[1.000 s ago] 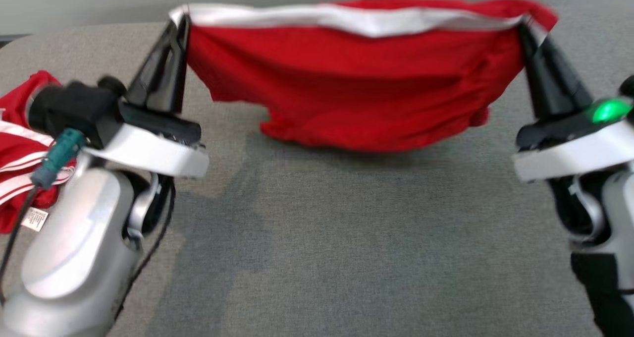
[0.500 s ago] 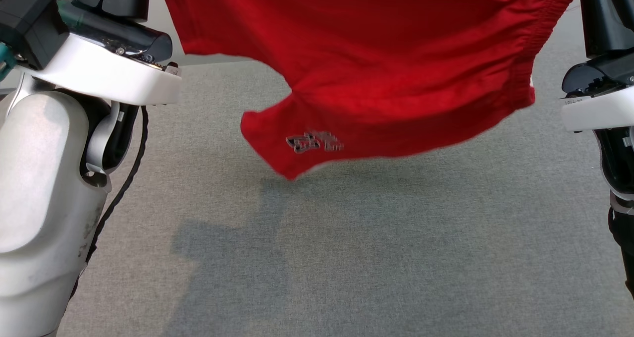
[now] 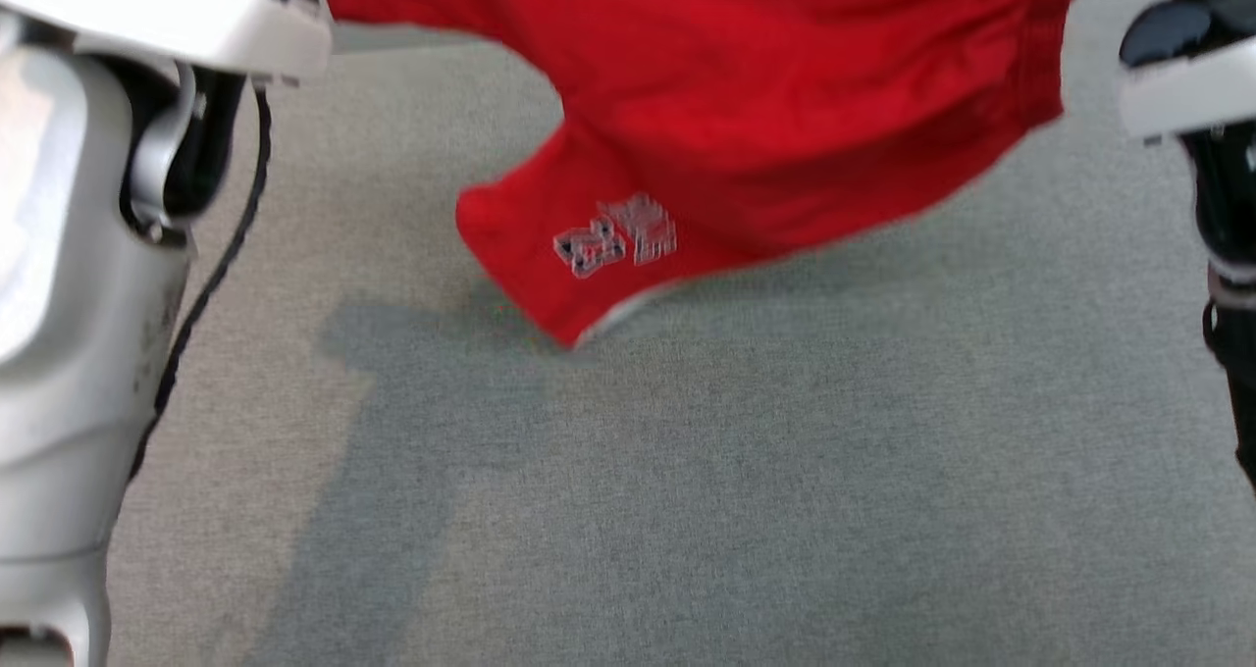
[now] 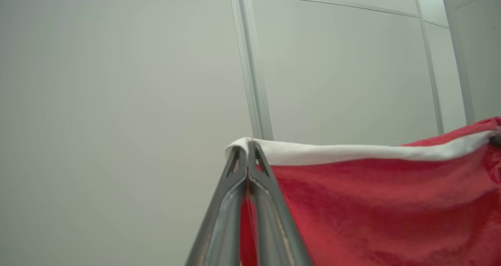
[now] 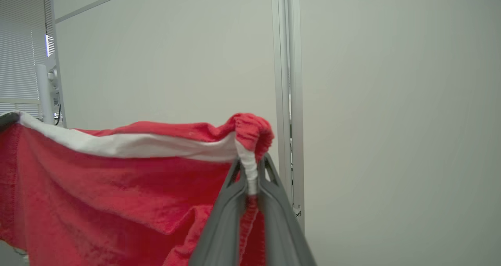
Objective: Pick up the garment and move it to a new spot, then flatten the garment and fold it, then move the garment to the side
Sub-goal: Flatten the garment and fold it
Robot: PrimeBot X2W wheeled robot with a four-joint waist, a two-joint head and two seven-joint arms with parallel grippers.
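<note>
The garment (image 3: 746, 128) is a pair of red shorts with a white waistband and a small pale logo (image 3: 616, 237) on one leg. It hangs in the air above the grey table (image 3: 687, 500), stretched between my two grippers. My left gripper (image 4: 247, 148) is shut on one end of the waistband (image 4: 352, 152). At the other end my right gripper (image 5: 250, 168) is shut on the bunched waistband (image 5: 246, 156). In the head view the fingertips are above the top edge, and the garment's lower leg dangles just over the table.
The pale left forearm (image 3: 69, 284) with its black cable fills the head view's left side, and the right wrist (image 3: 1192, 88) stands at the right edge. A pale panelled wall (image 4: 117, 101) lies behind the raised grippers.
Both grippers have risen with the garment, lifting it from near the table's far side up past the head view's top. The garment's lower leg has swung toward me.
</note>
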